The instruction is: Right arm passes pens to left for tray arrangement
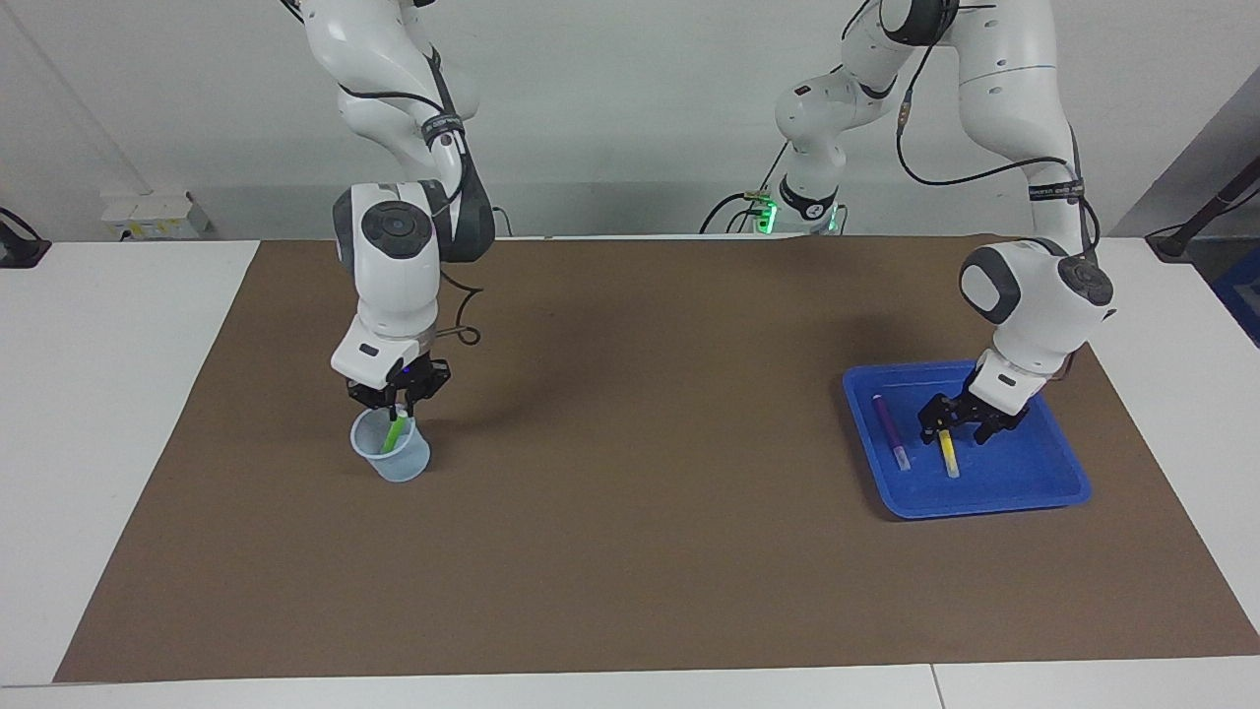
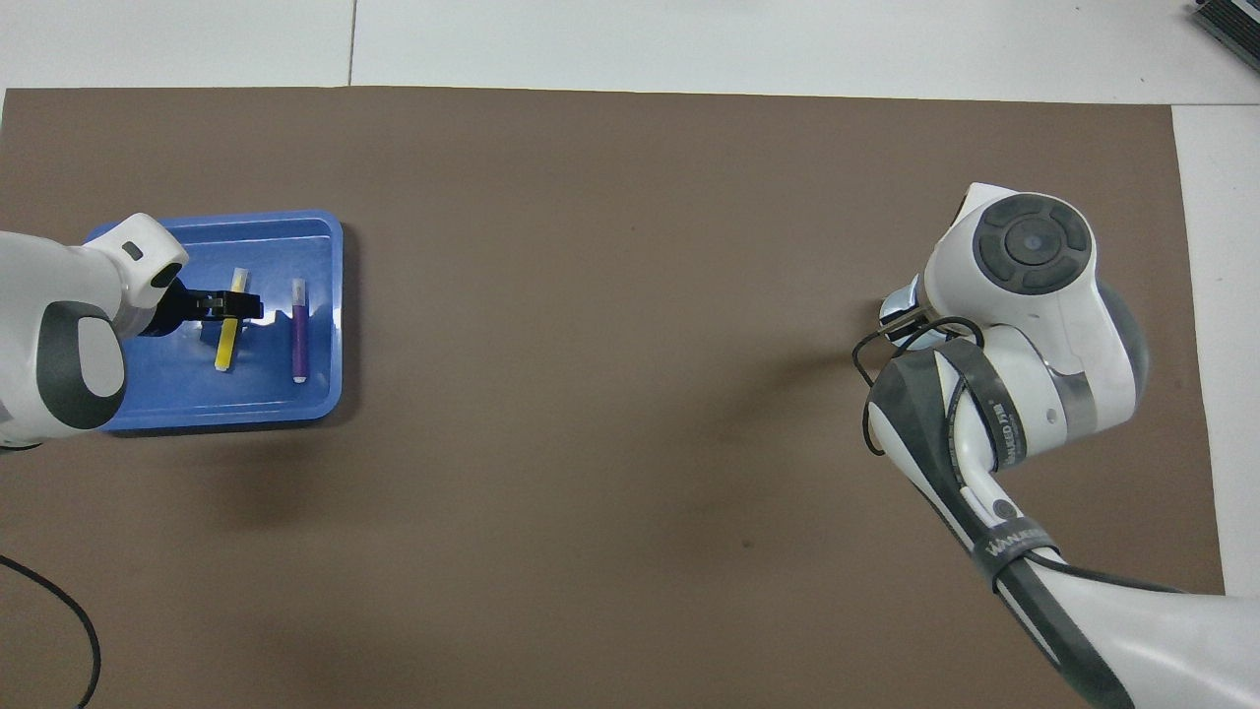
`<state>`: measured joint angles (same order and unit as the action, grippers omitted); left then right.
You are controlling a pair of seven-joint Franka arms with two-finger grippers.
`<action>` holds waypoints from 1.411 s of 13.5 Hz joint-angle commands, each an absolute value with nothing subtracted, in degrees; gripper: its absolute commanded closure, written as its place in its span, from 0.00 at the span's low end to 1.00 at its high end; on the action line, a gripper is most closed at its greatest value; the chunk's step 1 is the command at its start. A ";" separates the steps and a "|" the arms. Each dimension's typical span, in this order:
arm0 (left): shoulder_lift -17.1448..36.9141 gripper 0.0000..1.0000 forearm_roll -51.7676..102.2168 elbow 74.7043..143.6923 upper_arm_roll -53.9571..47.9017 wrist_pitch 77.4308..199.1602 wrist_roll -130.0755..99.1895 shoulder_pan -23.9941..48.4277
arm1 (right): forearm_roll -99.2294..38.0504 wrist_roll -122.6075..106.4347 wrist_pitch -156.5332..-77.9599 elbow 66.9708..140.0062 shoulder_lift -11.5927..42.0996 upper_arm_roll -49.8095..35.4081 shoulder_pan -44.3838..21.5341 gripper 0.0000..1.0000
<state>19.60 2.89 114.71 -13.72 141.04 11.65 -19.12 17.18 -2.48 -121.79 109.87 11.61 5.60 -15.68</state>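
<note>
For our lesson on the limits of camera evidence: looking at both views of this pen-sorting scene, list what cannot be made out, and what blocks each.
- The cup and green pen: hidden in the overhead view by the right arm's wrist.
- The right gripper: likewise covered overhead; it shows only in the facing view, shut on the green pen.
- The yellow pen: its middle is crossed by the open left gripper in the tray.
- The right arm's base: cut off by the edges.

Glossy blue plastic tray point(image 1: 1053, 489) and translucent plastic cup point(image 1: 409, 461) on matt brown mat point(image 1: 630, 551).
</note>
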 commanded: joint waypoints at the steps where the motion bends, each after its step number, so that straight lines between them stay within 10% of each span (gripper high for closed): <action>1: 19.51 0.00 1.41 114.44 -14.15 141.94 12.22 -19.86 | 17.75 -3.43 -122.44 110.39 11.60 5.10 -14.94 0.93; 14: 16.52 0.00 1.41 110.83 -14.33 144.32 11.96 -18.46 | 11.61 -7.55 -110.32 105.13 3.44 5.18 -14.59 0.99; 19: 15.56 0.00 2.11 106.88 -15.99 126.07 -3.47 -17.84 | 5.55 -9.14 -100.30 96.96 -0.26 5.36 -12.83 0.99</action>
